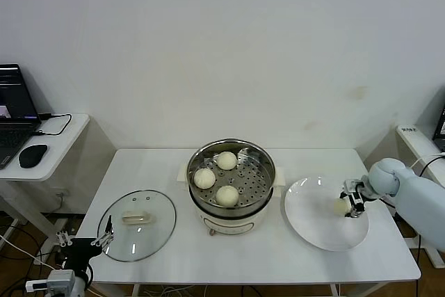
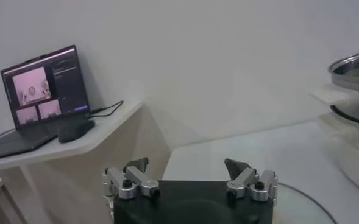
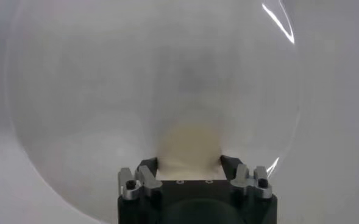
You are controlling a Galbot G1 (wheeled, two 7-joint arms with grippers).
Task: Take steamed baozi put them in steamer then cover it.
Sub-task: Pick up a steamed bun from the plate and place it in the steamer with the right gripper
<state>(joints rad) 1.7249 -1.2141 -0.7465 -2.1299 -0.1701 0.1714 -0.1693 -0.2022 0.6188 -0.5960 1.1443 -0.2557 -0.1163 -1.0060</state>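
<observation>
Three steamed baozi lie on the perforated tray of the steel steamer at the table's middle. A fourth baozi rests on the white plate at the right. My right gripper is closing on that baozi, a finger at each side of it. The glass cover with its cream handle lies flat on the table left of the steamer. My left gripper hangs open at the table's front left corner, beside the cover.
A side table at the far left carries a laptop and a black mouse. The steamer's rim shows in the left wrist view. A white wall stands behind the table.
</observation>
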